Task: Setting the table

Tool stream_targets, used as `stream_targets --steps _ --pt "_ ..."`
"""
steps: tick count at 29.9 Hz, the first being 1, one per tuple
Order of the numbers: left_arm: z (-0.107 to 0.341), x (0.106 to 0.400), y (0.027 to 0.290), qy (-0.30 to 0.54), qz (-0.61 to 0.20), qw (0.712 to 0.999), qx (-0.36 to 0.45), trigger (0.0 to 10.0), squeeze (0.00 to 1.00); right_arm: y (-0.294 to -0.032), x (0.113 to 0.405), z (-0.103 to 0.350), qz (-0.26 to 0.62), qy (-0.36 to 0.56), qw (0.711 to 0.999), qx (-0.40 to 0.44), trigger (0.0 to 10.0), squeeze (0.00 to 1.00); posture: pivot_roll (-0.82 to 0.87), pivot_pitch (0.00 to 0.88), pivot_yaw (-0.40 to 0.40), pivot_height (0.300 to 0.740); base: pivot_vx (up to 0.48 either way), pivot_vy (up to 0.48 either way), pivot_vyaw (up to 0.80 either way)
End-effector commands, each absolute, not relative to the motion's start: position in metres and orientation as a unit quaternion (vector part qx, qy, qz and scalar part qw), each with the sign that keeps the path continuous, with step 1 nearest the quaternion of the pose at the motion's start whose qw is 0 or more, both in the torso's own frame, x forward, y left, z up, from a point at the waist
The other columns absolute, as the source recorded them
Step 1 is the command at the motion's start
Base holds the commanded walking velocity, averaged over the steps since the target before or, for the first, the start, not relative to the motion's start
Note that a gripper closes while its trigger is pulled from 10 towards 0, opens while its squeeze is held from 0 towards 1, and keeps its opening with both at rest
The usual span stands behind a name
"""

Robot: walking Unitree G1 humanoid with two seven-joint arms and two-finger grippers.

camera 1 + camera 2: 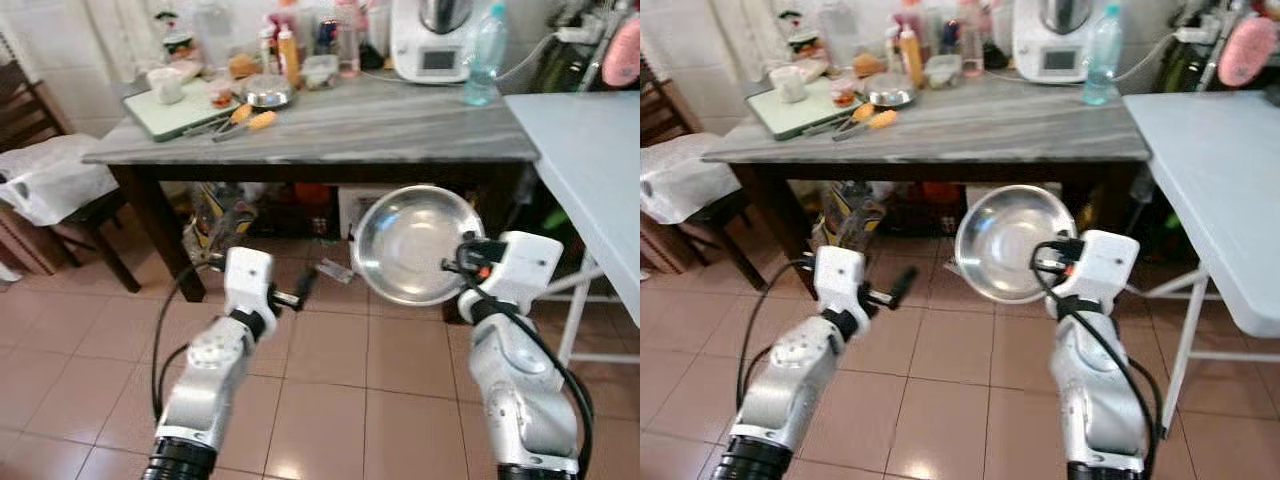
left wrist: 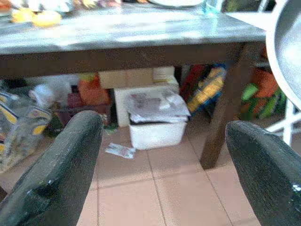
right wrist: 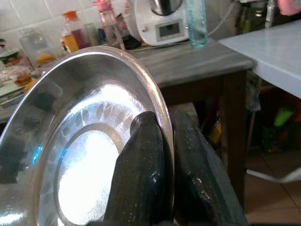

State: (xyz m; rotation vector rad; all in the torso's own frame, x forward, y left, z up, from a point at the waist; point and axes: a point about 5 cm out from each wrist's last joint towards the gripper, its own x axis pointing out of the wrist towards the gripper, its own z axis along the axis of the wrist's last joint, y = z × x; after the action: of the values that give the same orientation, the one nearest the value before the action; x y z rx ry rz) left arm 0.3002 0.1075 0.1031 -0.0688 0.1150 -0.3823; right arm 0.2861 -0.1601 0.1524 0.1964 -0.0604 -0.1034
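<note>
right hand (image 1: 1048,262) grips steel bowl (image 1: 1012,243) rim | left hand (image 1: 902,283) empty

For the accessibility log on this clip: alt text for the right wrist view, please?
The right gripper is shut on the rim of a steel plate, one black finger inside and one behind. Beyond stand a grey-topped table, a white kitchen appliance and bottles.

Even, bright daylight lit the room. Glare pooled inside the round shiny steel plate (image 3: 89,155). The space beneath the grey marble-topped table (image 1: 330,135) lay shadowed. Left wrist view was soft.
</note>
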Motion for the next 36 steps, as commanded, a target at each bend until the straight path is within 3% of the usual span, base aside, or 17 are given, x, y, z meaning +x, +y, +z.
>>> stream_targets --steps 1,36 --pt "0.1046 0.3018 0.1184 0.055 -0.174 0.983 -0.026 10.0 0.00 -0.1505 0.2893 0.1564 -0.035 -0.037 0.993 0.106 10.0 0.00 -0.05 0.000 0.062 0.740 0.311 0.000 0.00" --pt "0.1026 0.2977 0.1196 0.058 -0.182 0.981 -0.024 10.0 0.00 -0.1473 0.2891 0.1540 -0.032 -0.034 0.993 0.107 10.0 0.00 -0.04 0.001 0.065 0.740 0.323 0.000 -0.01"
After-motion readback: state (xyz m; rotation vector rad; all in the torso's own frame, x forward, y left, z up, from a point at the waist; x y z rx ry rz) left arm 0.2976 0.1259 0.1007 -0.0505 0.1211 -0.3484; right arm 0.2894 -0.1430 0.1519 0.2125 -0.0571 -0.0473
